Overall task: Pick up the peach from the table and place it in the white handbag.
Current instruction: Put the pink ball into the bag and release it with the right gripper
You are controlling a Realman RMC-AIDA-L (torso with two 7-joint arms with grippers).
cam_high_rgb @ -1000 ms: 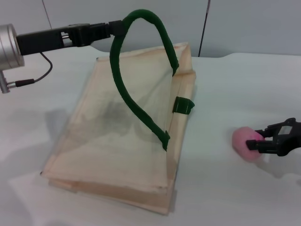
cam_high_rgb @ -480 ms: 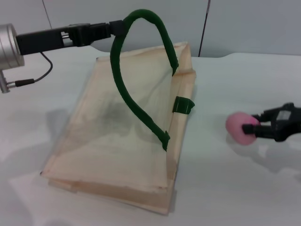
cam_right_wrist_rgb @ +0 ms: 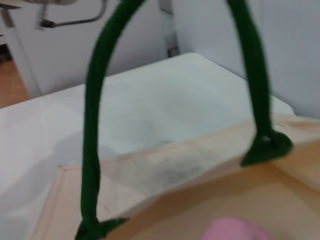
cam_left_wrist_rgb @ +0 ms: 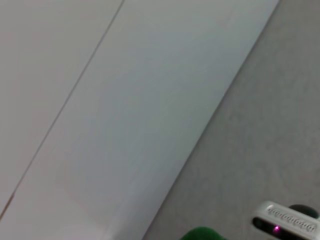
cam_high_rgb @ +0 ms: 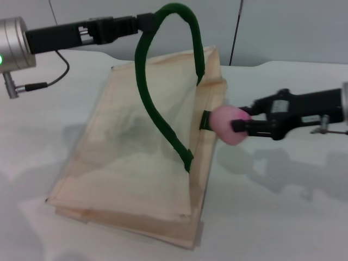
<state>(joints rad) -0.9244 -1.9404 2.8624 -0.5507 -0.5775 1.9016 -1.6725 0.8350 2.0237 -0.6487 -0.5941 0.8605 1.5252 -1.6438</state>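
The beige handbag (cam_high_rgb: 136, 152) lies on the white table (cam_high_rgb: 283, 217), its upper side lifted by one dark-green handle (cam_high_rgb: 163, 81). My left gripper (cam_high_rgb: 142, 23) is shut on the top of that handle and holds it high at the back left. My right gripper (cam_high_rgb: 239, 126) is shut on the pink peach (cam_high_rgb: 228, 125) and holds it in the air at the bag's right edge, by the mouth. In the right wrist view the peach (cam_right_wrist_rgb: 235, 230) shows low, with the handle (cam_right_wrist_rgb: 92, 125) arching over the bag's opening (cam_right_wrist_rgb: 210, 190). A green bit of the handle (cam_left_wrist_rgb: 202, 234) shows in the left wrist view.
A short green tab (cam_high_rgb: 209, 120) lies flat at the bag's right edge, partly behind the peach. A grey wall (cam_high_rgb: 288, 27) stands behind the table. A black cable (cam_high_rgb: 46, 81) hangs from my left arm. Bare tabletop spreads to the right of the bag.
My right gripper has carried the peach up off the table and leftward to the bag's right edge. My left gripper has lifted the handle slightly higher and to the right.
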